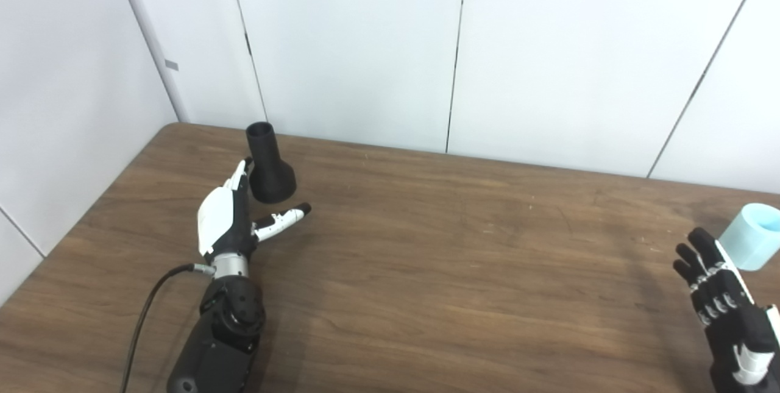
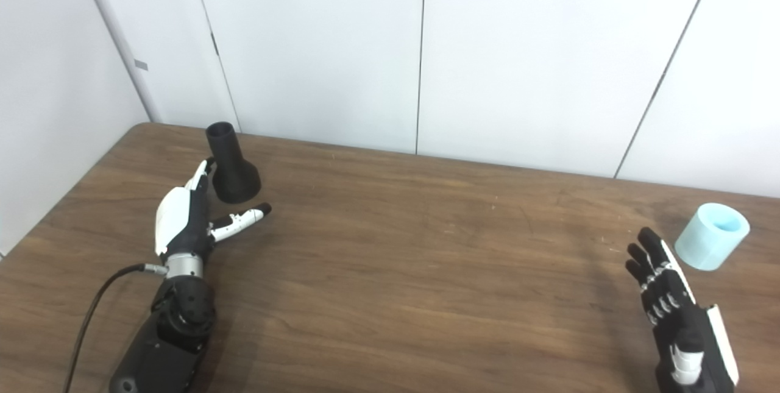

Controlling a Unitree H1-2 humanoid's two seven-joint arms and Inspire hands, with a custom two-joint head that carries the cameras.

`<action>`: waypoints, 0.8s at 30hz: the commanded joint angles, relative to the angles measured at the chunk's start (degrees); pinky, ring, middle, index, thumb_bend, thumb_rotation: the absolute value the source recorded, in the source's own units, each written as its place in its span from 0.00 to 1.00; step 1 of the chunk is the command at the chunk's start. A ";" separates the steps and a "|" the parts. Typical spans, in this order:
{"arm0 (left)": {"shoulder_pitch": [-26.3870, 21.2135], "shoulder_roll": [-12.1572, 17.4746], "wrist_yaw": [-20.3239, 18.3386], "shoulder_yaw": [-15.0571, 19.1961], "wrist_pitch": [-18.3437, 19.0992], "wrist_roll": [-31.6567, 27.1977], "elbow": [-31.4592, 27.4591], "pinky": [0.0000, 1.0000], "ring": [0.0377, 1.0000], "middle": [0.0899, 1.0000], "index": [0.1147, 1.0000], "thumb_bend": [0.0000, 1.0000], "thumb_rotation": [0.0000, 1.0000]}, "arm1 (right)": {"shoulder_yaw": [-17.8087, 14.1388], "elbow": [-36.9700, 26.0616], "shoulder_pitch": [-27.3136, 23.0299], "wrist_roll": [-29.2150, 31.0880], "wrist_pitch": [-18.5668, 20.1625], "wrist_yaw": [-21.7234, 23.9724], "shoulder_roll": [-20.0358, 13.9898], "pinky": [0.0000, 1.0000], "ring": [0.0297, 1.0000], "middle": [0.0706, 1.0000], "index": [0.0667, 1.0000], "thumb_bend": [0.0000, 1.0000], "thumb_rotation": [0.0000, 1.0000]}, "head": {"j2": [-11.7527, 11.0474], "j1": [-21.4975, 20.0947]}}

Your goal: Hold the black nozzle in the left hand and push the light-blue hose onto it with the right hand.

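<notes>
I am at the reach step; neither part is held yet. The black nozzle (image 1: pixel 270 164) stands upright near the far left corner of the table (image 1: pixel 426 247), wide base down, narrow neck up. My left hand (image 1: pixel 228 216) is beside it with fingers spread and the thumb out to the right; the fingertips are at the nozzle's left side, and I cannot tell whether they touch it. The light-blue hose (image 2: pixel 712 236), a short piece, stands on end near the right edge. My right hand (image 2: pixel 676 308) is near it, fingers apart, holding nothing.

Next move, as I judge it: close the left hand around the nozzle body, leaving the neck clear, then take the hose.

Count: one nozzle, one hose, two hands.
</notes>
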 commanded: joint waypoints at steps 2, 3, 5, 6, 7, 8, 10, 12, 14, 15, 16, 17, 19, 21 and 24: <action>-2.29 1.34 0.80 0.59 0.03 0.37 -0.49 1.00 0.96 0.93 0.88 0.82 0.46 | 1.16 1.88 3.04 0.20 -0.22 -0.21 2.26 0.94 0.96 0.97 0.95 0.79 1.00 | 0.09 0.13; -2.45 1.42 0.92 0.72 0.00 0.31 -0.30 1.00 0.96 0.93 0.88 0.82 0.46 | 1.14 1.86 3.04 0.23 -0.20 -0.19 2.22 0.94 0.96 0.97 0.95 0.79 1.00 | 0.11 0.18; -2.71 1.60 1.07 0.94 -0.09 0.25 0.15 1.00 0.97 0.94 0.88 0.82 0.46 | 1.16 1.74 3.07 0.29 -0.13 -0.16 2.21 0.94 0.96 0.97 0.95 0.79 1.00 | 0.13 0.20; -2.88 1.76 1.14 1.06 -0.13 0.22 0.53 1.00 0.97 0.94 0.88 0.82 0.46 | 1.20 1.65 3.10 0.28 -0.11 -0.15 2.24 0.94 0.96 0.97 0.95 0.79 1.00 | 0.11 0.18; -2.99 1.85 1.19 1.15 -0.16 0.21 0.79 1.00 0.97 0.94 0.88 0.83 0.46 | 1.23 1.60 3.12 0.27 -0.09 -0.13 2.26 0.94 0.96 0.97 0.95 0.79 1.00 | 0.10 0.17; -3.12 1.96 1.21 1.26 -0.18 0.17 1.06 1.00 0.97 0.94 0.88 0.83 0.46 | 1.27 1.51 3.14 0.24 -0.07 -0.13 2.27 0.94 0.96 0.97 0.95 0.79 1.00 | 0.10 0.12; -3.43 2.18 1.23 1.49 -0.19 0.09 1.55 1.00 0.96 0.94 0.89 0.82 0.46 | 1.30 1.55 3.15 0.16 -0.15 -0.11 2.21 0.94 0.96 0.97 0.95 0.79 1.00 | 0.11 0.07; -3.74 2.44 1.29 1.62 -0.14 0.13 2.00 1.00 0.96 0.94 0.89 0.82 0.46 | 1.26 1.62 3.15 0.20 -0.17 -0.09 2.14 0.95 0.96 0.97 0.95 0.79 1.00 | 0.22 0.03; -4.07 2.74 1.34 1.72 0.00 0.27 2.44 1.00 0.96 0.94 0.89 0.83 0.46 | 1.21 1.58 3.17 0.29 -0.12 -0.08 2.08 0.95 0.96 0.97 0.95 0.79 1.00 | 0.28 0.02; -4.27 2.88 1.38 1.74 0.06 0.36 2.65 1.00 0.96 0.94 0.89 0.83 0.46 | 1.21 1.51 3.18 0.31 -0.05 -0.08 2.09 0.95 0.96 0.97 0.95 0.79 1.00 | 0.29 -0.02; -4.47 2.99 1.42 1.70 0.18 0.51 2.86 1.00 0.95 0.94 0.89 0.83 0.46 | 1.21 1.53 3.17 0.33 -0.05 -0.07 2.08 0.95 0.96 0.97 0.95 0.79 1.00 | 0.29 -0.02; -4.61 3.06 1.45 1.66 0.27 0.61 3.02 1.00 0.95 0.94 0.89 0.83 0.46 | 1.20 1.55 3.15 0.34 -0.05 -0.07 2.07 0.95 0.96 0.97 0.95 0.79 1.00 | 0.29 -0.02; -5.21 3.37 1.36 1.43 0.57 0.87 3.59 1.00 0.96 0.94 0.89 0.83 0.46 | 1.21 1.60 3.14 0.33 -0.06 -0.09 2.11 0.95 0.96 0.97 0.95 0.79 1.00 | 0.31 -0.08; -5.82 3.62 1.22 1.20 0.62 0.89 4.31 1.00 0.96 0.94 0.89 0.83 0.47 | 1.22 1.58 3.17 0.31 -0.02 -0.13 2.17 0.95 0.96 0.97 0.95 0.79 1.00 | 0.31 -0.12; -6.58 3.77 1.18 0.63 -0.02 0.64 5.79 1.00 0.96 0.94 0.89 0.84 0.47 | 1.24 1.53 3.20 0.22 0.04 -0.24 2.28 0.95 0.96 0.97 0.95 0.79 1.00 | 0.29 -0.30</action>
